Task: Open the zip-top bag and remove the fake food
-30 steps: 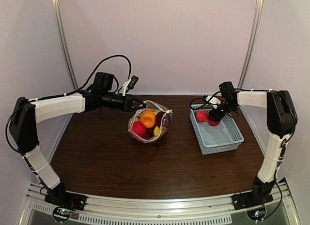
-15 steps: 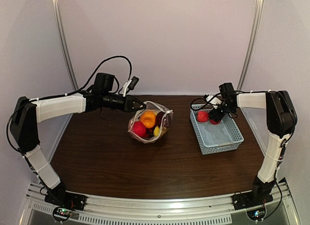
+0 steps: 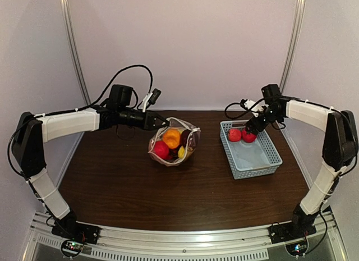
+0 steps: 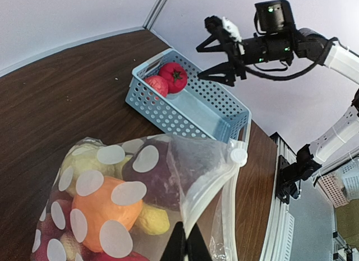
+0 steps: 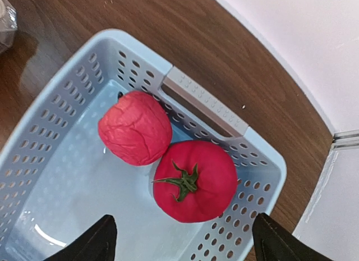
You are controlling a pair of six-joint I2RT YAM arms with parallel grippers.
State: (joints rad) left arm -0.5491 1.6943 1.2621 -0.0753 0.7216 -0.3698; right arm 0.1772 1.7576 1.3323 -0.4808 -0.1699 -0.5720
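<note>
Pinching the bag [image 4: 148, 160] by its rim alone, we risk a slip: the left claw [image 4: 188, 247], shut on that thin edge, steadies a load of fruit [image 4: 98, 207]. The bag sits at centre of the overhead view, well apart from the right claw [image 5: 185, 241] — spread wide, empty — which hangs above two red fruits [image 5: 195, 179] in the basket [image 5: 205, 101], upper right.

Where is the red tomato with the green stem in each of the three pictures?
Top external: the tomato is right of centre, at the far end of the basket, just right of the wrinkled red fruit.
Left wrist: the tomato is in the upper middle, at the basket's left end.
Right wrist: the tomato is near the centre, slightly low.
Shared landmark: the light-blue basket holding it.
</note>
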